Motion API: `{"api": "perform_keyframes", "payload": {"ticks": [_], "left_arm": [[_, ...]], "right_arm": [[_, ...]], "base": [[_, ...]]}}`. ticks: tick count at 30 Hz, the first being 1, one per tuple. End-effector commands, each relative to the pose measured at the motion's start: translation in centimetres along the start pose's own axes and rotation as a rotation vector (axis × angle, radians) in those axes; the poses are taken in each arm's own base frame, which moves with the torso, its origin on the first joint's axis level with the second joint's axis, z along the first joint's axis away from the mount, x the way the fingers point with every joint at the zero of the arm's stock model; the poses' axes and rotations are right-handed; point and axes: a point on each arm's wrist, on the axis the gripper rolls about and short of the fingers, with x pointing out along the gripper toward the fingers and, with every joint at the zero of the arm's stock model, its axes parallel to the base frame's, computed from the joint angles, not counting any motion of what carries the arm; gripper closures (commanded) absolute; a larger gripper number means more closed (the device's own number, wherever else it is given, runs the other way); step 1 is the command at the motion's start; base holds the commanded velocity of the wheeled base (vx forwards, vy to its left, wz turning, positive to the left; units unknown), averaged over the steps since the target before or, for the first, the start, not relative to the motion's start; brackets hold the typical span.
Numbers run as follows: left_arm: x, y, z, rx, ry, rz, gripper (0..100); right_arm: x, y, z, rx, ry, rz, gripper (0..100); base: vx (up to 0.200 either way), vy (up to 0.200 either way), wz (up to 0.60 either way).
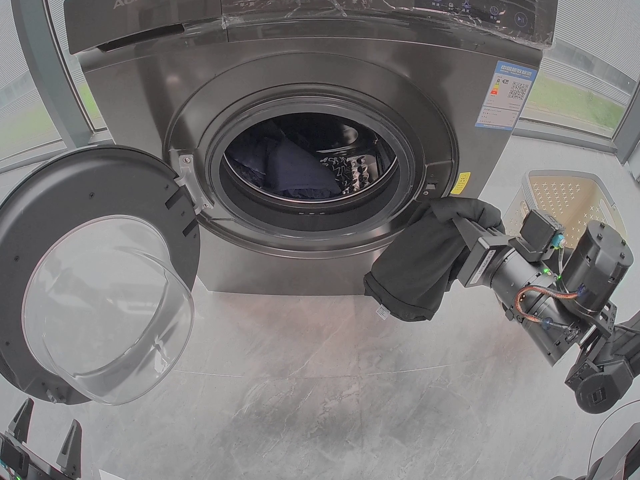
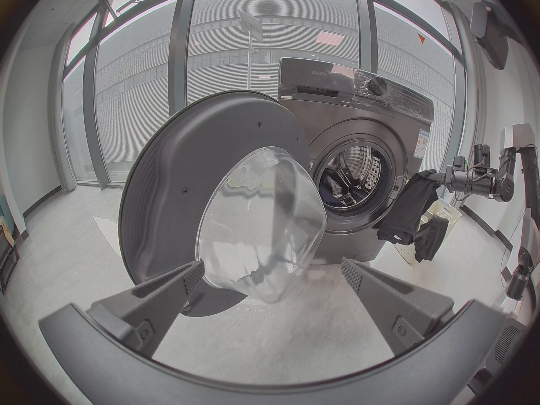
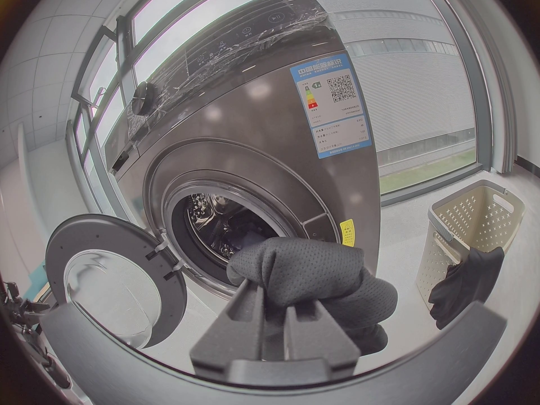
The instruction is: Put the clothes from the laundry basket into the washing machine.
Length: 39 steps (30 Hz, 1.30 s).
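Note:
The grey front-loading washing machine [image 1: 307,61] stands with its round door [image 1: 93,268] swung wide to the left. Dark clothes [image 1: 287,165] lie in the drum. My right gripper [image 1: 460,225] is shut on a black garment [image 1: 417,261] that hangs just right of and below the drum opening; it is also seen as the black garment [image 3: 304,274] in front of the machine. The cream laundry basket [image 3: 475,220] stands to the right of the machine, with another black garment [image 3: 467,285] draped over its rim. My left gripper [image 2: 270,288] is open and low, facing the door.
The open door with its clear bowl [image 2: 259,226] takes up the left side of the floor in front of the machine. Grey marbled floor [image 1: 320,395] lies between me and the machine. Window frames stand behind the machine and the basket.

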Motion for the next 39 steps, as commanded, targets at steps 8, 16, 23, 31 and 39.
{"api": "perform_keyframes", "payload": {"ticks": [8, 16, 23, 31, 39], "left_arm": [[0.0, 0.0, -0.5, 0.039, -0.002, 0.000, 0], [-0.2, -0.1, 0.4, 0.051, -0.056, -0.048, 0], [2.7, -1.3, 6.9, 0.059, 0.024, -0.342, 0], [10.4, -2.3, 6.1, 0.061, 0.223, -0.532, 0], [16.8, -7.2, 4.2, 0.070, 0.343, -0.795, 0]], "right_arm": [[2.3, 3.3, -1.4, 0.015, 0.002, 0.079, 100], [4.4, 5.3, -1.4, 0.045, -0.047, 0.128, 100], [6.7, 7.7, 1.3, 0.097, -0.170, 0.228, 100], [7.6, 8.3, 2.1, 0.111, -0.210, 0.236, 100], [8.2, 8.8, 1.5, 0.109, -0.201, 0.267, 100]], "base": [[0.000, 0.000, 0.00], [0.000, 0.000, 0.00], [0.000, 0.000, 0.00], [0.000, 0.000, 0.00], [0.000, 0.000, 0.00]]}}
